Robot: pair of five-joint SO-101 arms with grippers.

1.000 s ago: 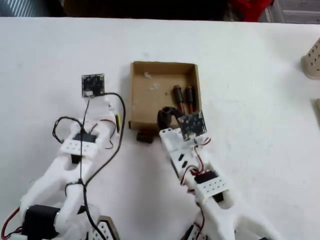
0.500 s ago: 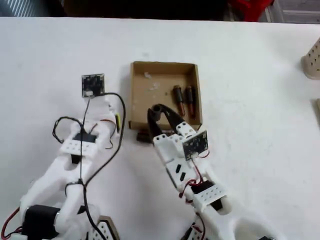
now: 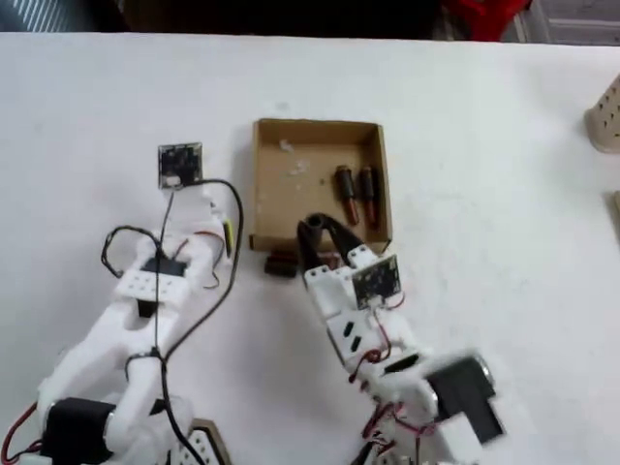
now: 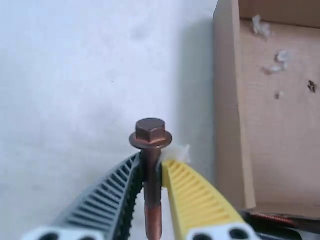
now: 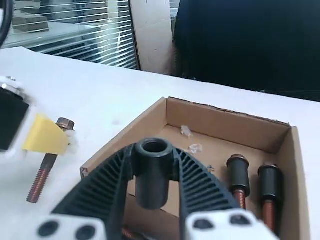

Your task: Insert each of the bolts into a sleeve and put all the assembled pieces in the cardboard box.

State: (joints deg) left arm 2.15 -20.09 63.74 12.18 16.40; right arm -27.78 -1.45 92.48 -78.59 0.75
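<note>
My left gripper [image 4: 151,161] is shut on a copper hex-head bolt [image 4: 150,165], held upright between its grey and yellow fingers, just off the cardboard box's [image 4: 227,125] side wall. In the high view this gripper [image 3: 226,237] sits left of the cardboard box [image 3: 262,184]. My right gripper [image 5: 152,185] is shut on a black sleeve [image 5: 151,172], bore upward, at the box's near wall [image 3: 291,242]; the sleeve [image 3: 311,232] shows there from above. Two assembled pieces [image 3: 356,195] lie side by side in the box [image 5: 239,176]. The held bolt [image 5: 46,165] hangs nearby.
A dark copper piece [image 3: 281,263] lies on the table against the box's near left corner. White scraps [image 3: 294,160] lie in the box. A pale perforated object [image 3: 604,118] stands at the far right edge. Open table lies left and right of the box.
My right gripper, with the sleeve, swung left off the box's near wall, then came partly back while its wrist rolled and its arm shifted. The left arm has kept still.
</note>
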